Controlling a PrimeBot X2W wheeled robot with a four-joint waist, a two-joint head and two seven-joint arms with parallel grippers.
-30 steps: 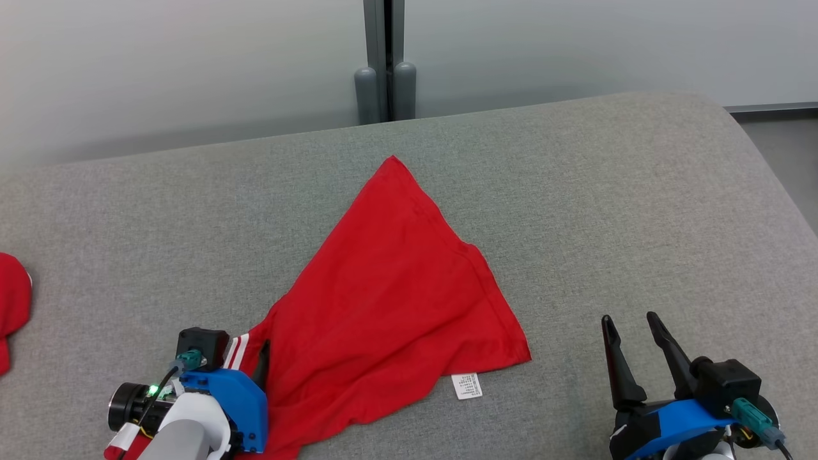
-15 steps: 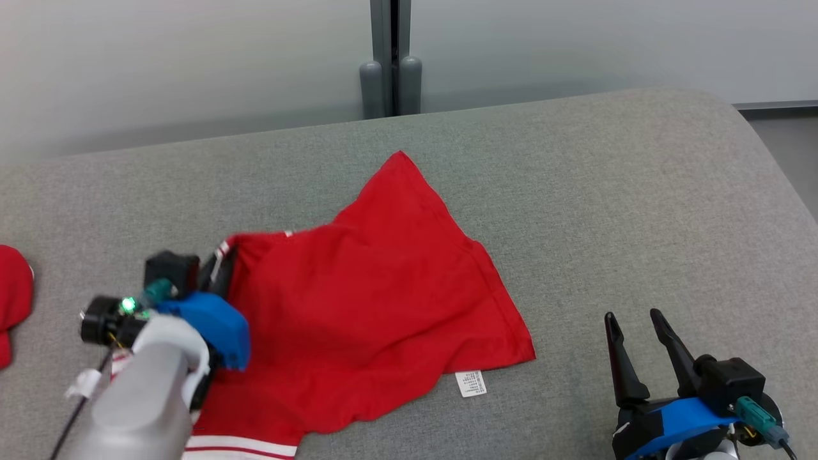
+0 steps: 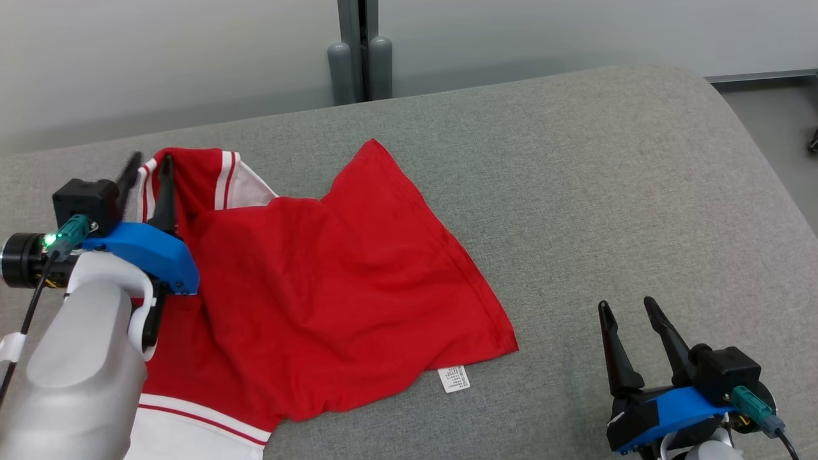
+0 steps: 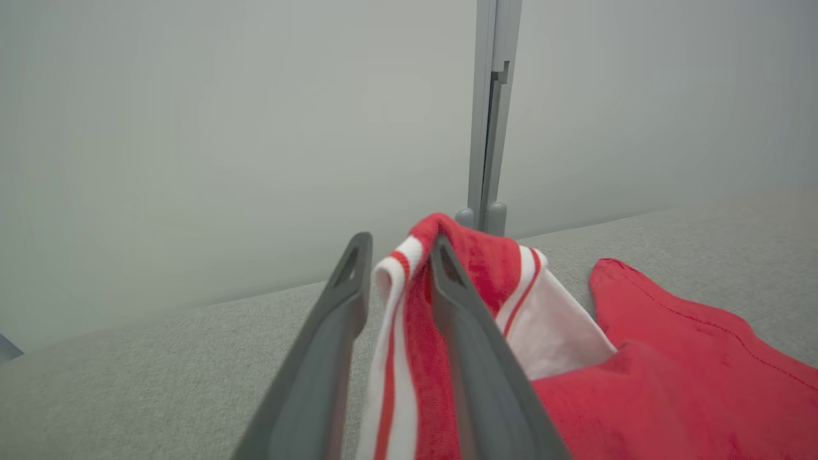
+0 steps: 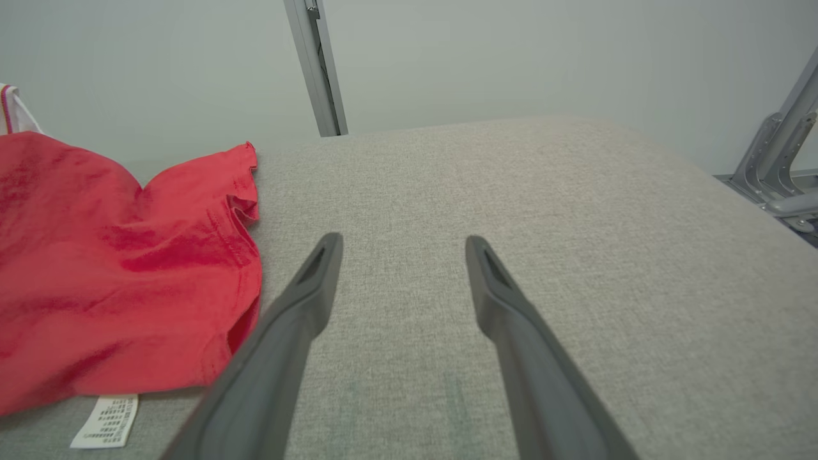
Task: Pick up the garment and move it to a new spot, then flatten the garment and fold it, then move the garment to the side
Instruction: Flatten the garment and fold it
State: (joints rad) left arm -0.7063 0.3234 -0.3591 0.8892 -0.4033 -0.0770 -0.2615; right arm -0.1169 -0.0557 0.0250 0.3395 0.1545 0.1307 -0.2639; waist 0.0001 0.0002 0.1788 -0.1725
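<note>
**Left fingers parted around the striped hem; right gripper idle**

The garment (image 3: 332,275) is a red shirt with white, red-striped trim. It lies spread and rumpled on the left half of a grey cushion (image 3: 575,191). One red corner points toward the far edge, near a grey post (image 3: 358,51) that stands against the pale wall. The near right corner lies flat, with a white label (image 3: 454,378) sticking out from under the edge just beside it. A white band with a red stripe runs along the near left end, partly behind the pale left forearm.

The left gripper (image 3: 152,160) is at the shirt's far left corner, fingers pointing away from the robot. There a striped hem (image 3: 223,179) is lifted off the cushion and stands up in a fold. In the left wrist view the left gripper (image 4: 401,243) has its two fingers a little apart, with the hem (image 4: 390,358) rising between them. The cloth lies against the right-hand finger, and the fingers are not pressed together on it. The rest of the garment (image 4: 671,383) slopes down to the right.

The right gripper (image 3: 626,305) is low at the near right, well apart from the shirt. In its wrist view the right gripper (image 5: 404,239) has its fingers spread wide over bare cushion, holding nothing. The garment (image 5: 96,255) and label (image 5: 105,420) lie to its left.
</note>
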